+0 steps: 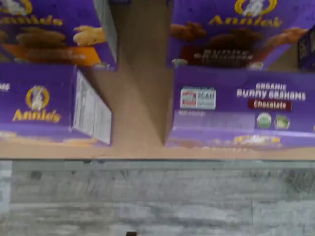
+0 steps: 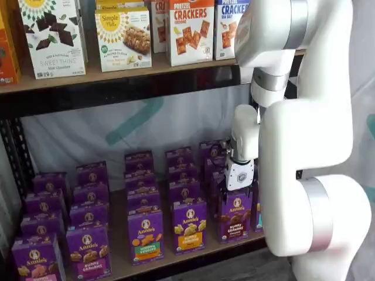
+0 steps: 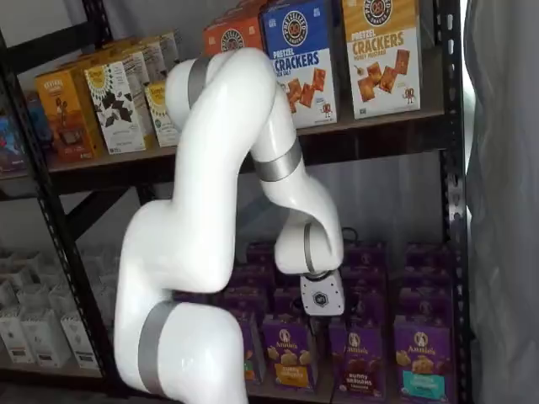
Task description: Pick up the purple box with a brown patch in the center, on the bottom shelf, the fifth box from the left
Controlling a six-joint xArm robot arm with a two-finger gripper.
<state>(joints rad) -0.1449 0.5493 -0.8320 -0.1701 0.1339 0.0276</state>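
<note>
While the white arm reaches in front of the rack, its gripper (image 2: 237, 194) hangs at twelve o'clock from the purple box (image 2: 236, 214) – just over it, and not visibly touching. The black fingers are hard to make out against the dark cartons in a shelf view, but the jaws appear spread as wide as they go, with nothing between them. The target is a small upright Annie's carton with dark brown bunny cookies across its middle. It stands in the front row of the bottom shelf (image 2: 119, 252), at about four o'clock in that shelf view. At nine o'clock from it stands a similar carton with a yellow strip (image 2: 188, 225), and beyond that, one with a green strip (image 2: 145, 236). In the wrist view the purple box (image 1: 236, 105) is seen from above, its top flap reading "Organic Bunny Grahams Chocolate". A strip of bare board lies between it and the neighbouring column, and more cartons stand close behind it. It is probably light, and its thin cardboard would give under a hard squeeze. The glossy print may be a little slippery. The best hold looks to be across the two narrow side walls near the top, where the folded flaps stiffen the carton – one finger would go into the open gap beside it.
</note>
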